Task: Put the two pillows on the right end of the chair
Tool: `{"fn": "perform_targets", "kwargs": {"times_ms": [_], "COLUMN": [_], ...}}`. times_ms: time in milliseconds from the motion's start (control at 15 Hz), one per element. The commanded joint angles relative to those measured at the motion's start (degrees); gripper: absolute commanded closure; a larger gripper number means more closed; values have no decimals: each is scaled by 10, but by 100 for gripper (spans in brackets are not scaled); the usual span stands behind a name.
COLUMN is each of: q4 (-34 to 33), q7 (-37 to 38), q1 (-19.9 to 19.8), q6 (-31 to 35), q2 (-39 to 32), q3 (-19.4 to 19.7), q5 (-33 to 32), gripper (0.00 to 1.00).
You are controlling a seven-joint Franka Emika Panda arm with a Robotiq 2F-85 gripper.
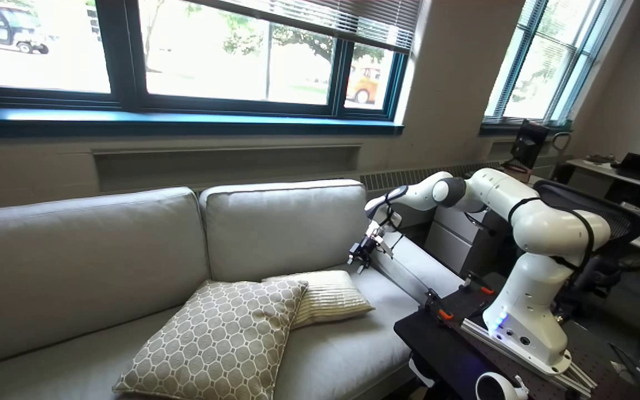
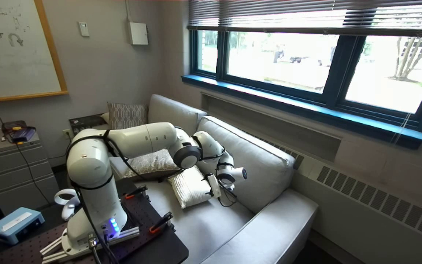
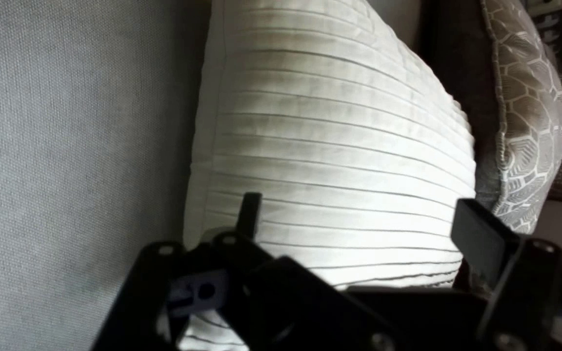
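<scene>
The large tan lattice pillow [image 1: 214,344] lies on the seat of the long grey sofa. Partly under its edge rests the smaller cream-white ribbed pillow [image 1: 331,300], on the side toward the armrest. My gripper [image 1: 355,264] points down near the corner of backrest and armrest, just beyond the cream-white pillow. In the wrist view the gripper [image 3: 364,223] is open, its fingers wide apart. The cream-white pillow [image 3: 330,146] fills the view behind them, ungripped; any contact cannot be judged. The tan pillow [image 3: 530,112] shows at the right there.
A back cushion [image 1: 286,228] rises behind the gripper, and the armrest [image 2: 269,231] stands beside it. The arm's black table [image 1: 436,344], with orange-tipped clamps [image 2: 161,222], adjoins the sofa's front. Another patterned pillow [image 2: 127,115] leans at the sofa's far end.
</scene>
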State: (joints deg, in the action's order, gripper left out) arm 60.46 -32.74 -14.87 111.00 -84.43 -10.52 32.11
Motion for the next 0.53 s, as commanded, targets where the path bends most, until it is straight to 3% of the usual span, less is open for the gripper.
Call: {"fn": "perform_targets", "kwargs": {"times_ms": [0,200,467], "q4": [16,21,21], "q7": [57,121,232], "q1": [-8,5,56], "q6": [5,9,35], "q2": [0,0,0], "q3": [-3,1,28], "q5": [-3,-4,-36], "gripper": [0,0,0]}}
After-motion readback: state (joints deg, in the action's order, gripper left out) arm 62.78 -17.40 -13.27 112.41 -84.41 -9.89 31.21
